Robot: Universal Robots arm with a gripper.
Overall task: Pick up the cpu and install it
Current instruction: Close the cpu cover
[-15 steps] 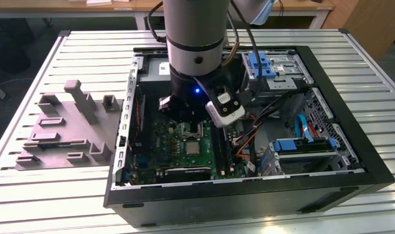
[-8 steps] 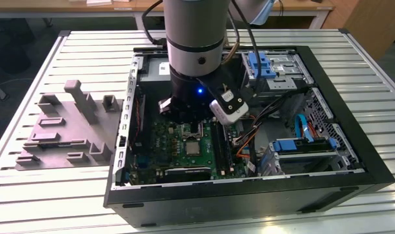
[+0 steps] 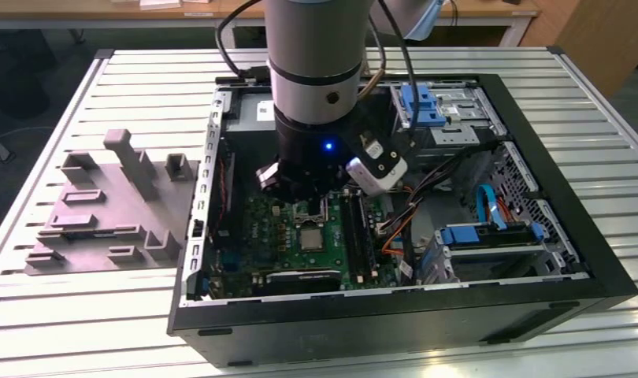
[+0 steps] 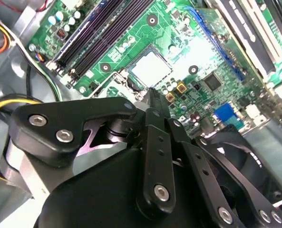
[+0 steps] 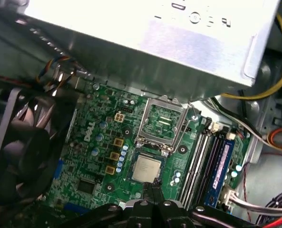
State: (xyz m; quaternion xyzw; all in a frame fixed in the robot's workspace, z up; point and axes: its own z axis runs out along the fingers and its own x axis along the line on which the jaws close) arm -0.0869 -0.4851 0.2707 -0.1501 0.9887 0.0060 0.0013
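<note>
The cpu [image 5: 147,168] lies flat in its socket, metal top up, just below the centre of the exterior view; being square, it has no long axis. The fingers [image 4: 155,118] are pinched together and empty, their tips just beside its edge. The socket frame [image 5: 162,118] shows just above the cpu in the exterior view.

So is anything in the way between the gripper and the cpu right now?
Nothing visible. In the first wrist view the cpu lies flat and uncovered on the motherboard. The metal socket frame is swung open on its far side. The gripper hangs close by the chip's near edge, with no cable or part between them.
</note>
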